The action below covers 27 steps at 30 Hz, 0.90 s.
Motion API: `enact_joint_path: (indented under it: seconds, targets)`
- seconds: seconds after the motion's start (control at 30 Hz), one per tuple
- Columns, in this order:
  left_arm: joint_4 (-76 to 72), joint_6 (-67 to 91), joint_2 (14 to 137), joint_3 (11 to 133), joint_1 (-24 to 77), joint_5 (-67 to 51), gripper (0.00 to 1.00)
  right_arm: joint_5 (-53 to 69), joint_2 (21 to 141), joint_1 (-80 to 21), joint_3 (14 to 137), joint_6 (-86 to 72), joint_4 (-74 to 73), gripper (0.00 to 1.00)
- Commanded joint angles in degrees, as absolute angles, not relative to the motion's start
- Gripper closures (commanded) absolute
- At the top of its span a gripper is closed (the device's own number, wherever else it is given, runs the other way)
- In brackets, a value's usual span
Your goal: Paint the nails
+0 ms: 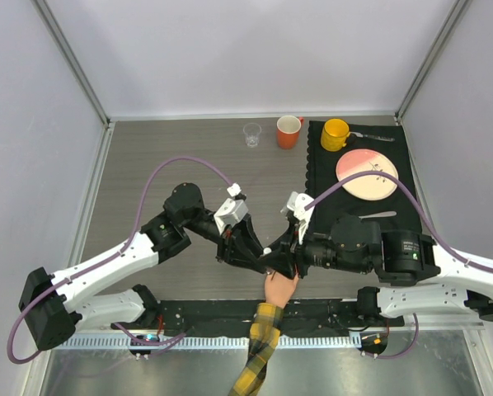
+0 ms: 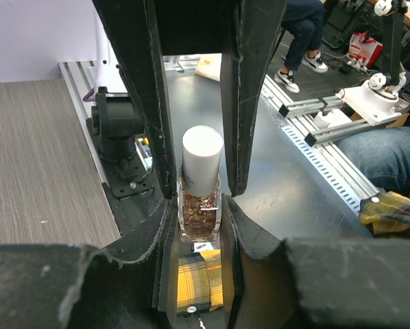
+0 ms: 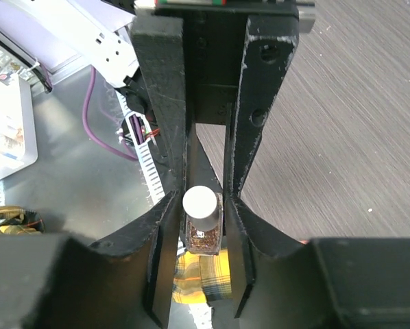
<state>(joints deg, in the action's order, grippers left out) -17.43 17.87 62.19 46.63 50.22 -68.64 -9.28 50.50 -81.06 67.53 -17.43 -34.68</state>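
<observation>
Two claws, one polish bottle point(image 2: 199, 218): left claw point(image 2: 199, 201) pinches its glass body; right claw point(image 3: 200, 199), I can't tell its hold. Light, slick, brittle, so I'd grab the cap point(image 2: 203, 159).

We see the left gripper point(image 1: 263, 260) closed and right gripper point(image 1: 286, 257) closing on one bottle point(image 2: 200, 205) at the person's hand point(image 1: 279, 289); far behind, left to right: glass point(image 1: 252, 134), mug point(image 1: 288, 131), then second mug point(image 1: 335, 134) and plate point(image 1: 367, 174) on a mat point(image 1: 321, 190).

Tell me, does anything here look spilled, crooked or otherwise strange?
Nothing is spilled or broken. One oddity: the capped polish bottle sits between the fingers of both the left gripper and the right gripper, near the person's hand.
</observation>
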Motion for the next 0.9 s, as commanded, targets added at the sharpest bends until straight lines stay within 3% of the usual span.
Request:
enact_joint_path:
  seconds: [0.0, 0.17, 0.27, 0.3, 0.37, 0.5, 0.63, 0.73, 0.77, 0.87]
  targets:
    - [-21.0, 18.5, 61.5, 48.7, 50.1, -69.9, 1.00, -8.9, 49.4, -81.2, 70.1, -16.0, -32.0, 0.64]
    - [-20.9, 18.5, 61.5, 48.7, 50.1, -69.8, 1.00, -8.3, 48.8, -81.3, 69.0, -16.1, -31.6, 0.63]
    - [-20.5, 18.1, 61.3, 48.7, 50.1, -69.0, 1.00, -8.1, 49.1, -81.2, 68.6, -16.3, -31.9, 0.76]
    - [-19.8, 16.6, 60.9, 49.0, 50.2, -67.7, 1.00, -8.2, 49.3, -81.1, 68.6, -16.3, -32.1, 0.89]
    - [-15.8, 14.3, 60.1, 49.3, 50.1, -65.1, 1.00, -9.0, 50.1, -81.2, 68.4, -16.4, -33.0, 0.99]
    - [-7.1, 6.8, 57.7, 50.4, 49.8, -49.5, 1.00, -13.4, 52.8, -81.2, 67.8, -16.5, -34.9, 0.99]
    - [-6.4, 7.3, 55.0, 49.2, 47.3, -26.0, 1.00, -24.5, 57.5, -81.2, 67.0, -17.3, -35.2, 0.99]
    - [-5.8, 7.9, 53.7, 47.8, 45.4, -14.5, 1.00, -40.4, 62.6, -83.0, 65.2, -22.6, -32.4, 0.99]
    - [-5.0, 7.0, 53.4, 47.9, 45.3, -8.6, 1.00, -51.3, 64.5, -83.9, 64.8, -25.1, -31.1, 0.99]
    - [-2.9, 6.0, 52.7, 48.3, 45.3, -4.2, 1.00, -64.1, 72.4, -86.5, 67.6, -36.7, -34.2, 0.99]
